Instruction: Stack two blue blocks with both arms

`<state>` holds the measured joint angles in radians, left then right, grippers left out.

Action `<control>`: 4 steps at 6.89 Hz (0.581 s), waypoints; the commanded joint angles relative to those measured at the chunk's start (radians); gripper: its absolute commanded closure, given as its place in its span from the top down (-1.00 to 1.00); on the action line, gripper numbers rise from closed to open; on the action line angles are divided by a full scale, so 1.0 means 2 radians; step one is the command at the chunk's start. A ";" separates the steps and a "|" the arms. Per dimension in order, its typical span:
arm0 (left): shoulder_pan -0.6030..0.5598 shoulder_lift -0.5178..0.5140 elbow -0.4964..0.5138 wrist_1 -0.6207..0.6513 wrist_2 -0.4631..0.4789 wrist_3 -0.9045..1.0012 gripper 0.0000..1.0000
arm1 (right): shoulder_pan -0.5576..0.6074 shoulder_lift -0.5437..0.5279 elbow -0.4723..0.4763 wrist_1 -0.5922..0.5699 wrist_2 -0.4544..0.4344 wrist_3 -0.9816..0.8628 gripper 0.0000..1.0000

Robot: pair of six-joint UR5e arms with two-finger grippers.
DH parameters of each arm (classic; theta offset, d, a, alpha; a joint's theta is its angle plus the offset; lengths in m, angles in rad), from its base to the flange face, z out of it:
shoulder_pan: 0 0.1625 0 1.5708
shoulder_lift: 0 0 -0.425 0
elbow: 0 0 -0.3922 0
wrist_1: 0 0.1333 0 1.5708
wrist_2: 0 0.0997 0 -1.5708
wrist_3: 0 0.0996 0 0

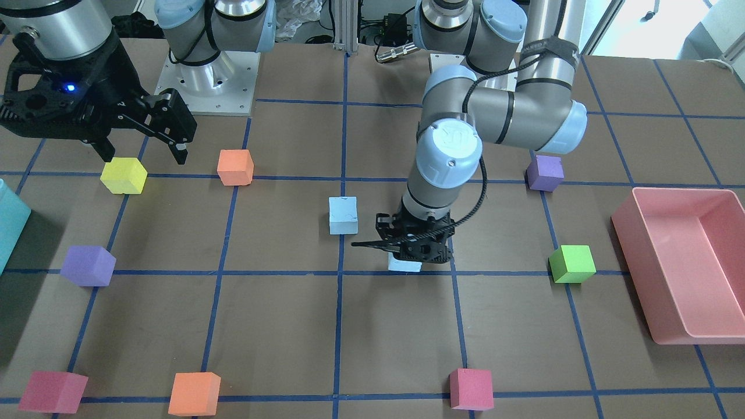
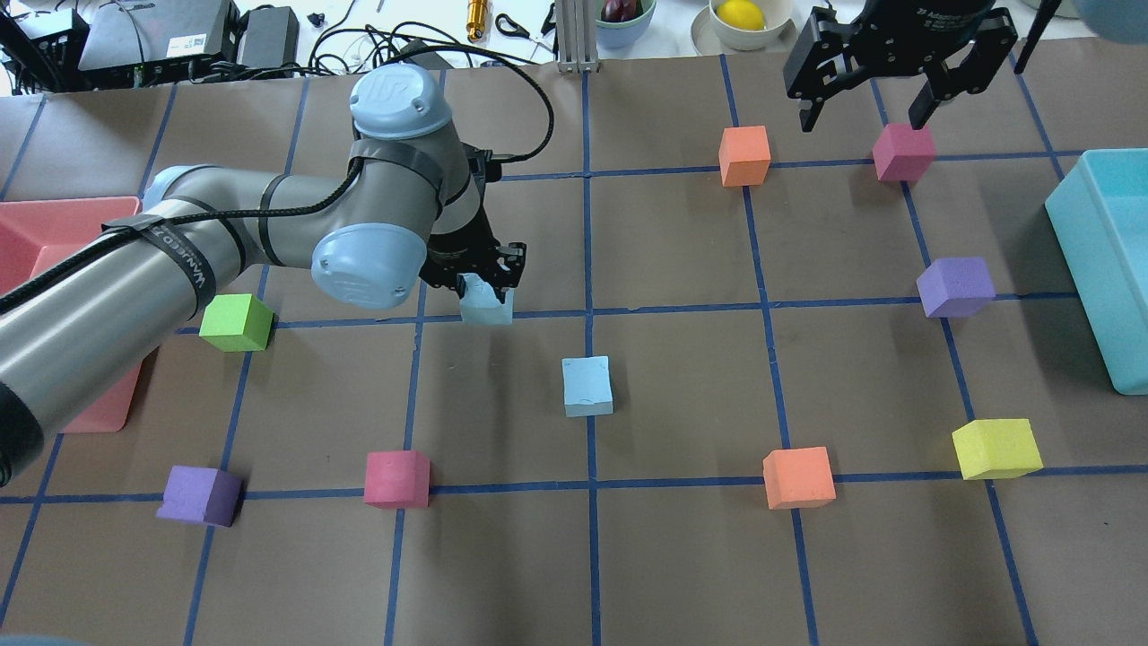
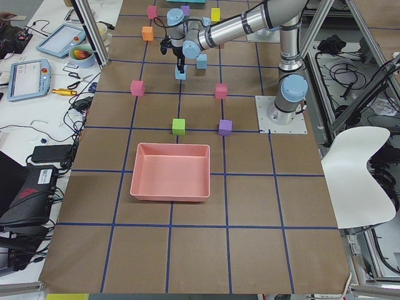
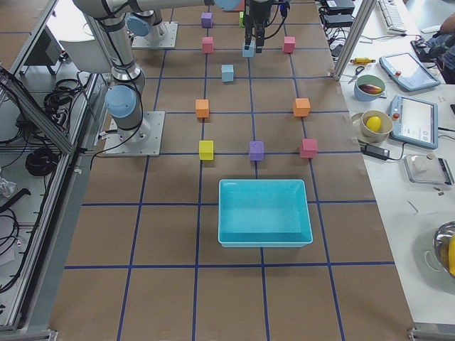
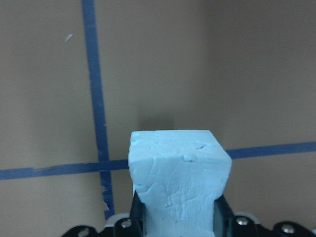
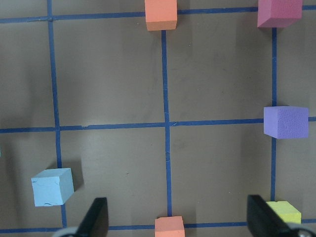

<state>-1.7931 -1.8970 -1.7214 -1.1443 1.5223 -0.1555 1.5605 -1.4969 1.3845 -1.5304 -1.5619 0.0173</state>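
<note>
Grasp step: left gripper (image 2: 489,292) clamped on one blue block (image 5: 177,182), low over the table (image 2: 682,556); lifted or not, cannot tell; second blue block (image 2: 587,386) sits free nearby; right gripper (image 2: 863,117) held high, fingers apart, empty, well away. Next, probably: lift, carry over the free block, square the faces, lower gently.

Robotics lab, tape-gridded table (image 4: 170,284), teach pendant (image 4: 414,119), aluminium framing (image 4: 354,38).

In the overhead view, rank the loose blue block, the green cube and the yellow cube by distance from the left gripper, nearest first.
1. loose blue block, just right of the left gripper
2. green cube, off to its left
3. yellow cube, far right
</note>
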 commanded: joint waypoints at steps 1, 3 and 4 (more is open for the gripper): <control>-0.056 0.027 0.036 -0.071 -0.034 -0.084 -1.00 | 0.000 -0.006 0.002 -0.004 -0.001 0.000 1.00; -0.089 0.030 0.032 -0.065 -0.039 -0.111 -1.00 | 0.000 -0.006 0.002 -0.004 -0.002 0.000 1.00; -0.091 0.022 0.029 -0.065 -0.036 -0.112 -1.00 | -0.001 -0.006 0.002 -0.005 -0.002 0.000 1.00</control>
<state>-1.9584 -1.8453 -1.6590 -1.2748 1.4497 -0.3679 1.5596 -1.5092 1.3882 -1.5388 -1.5657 0.0169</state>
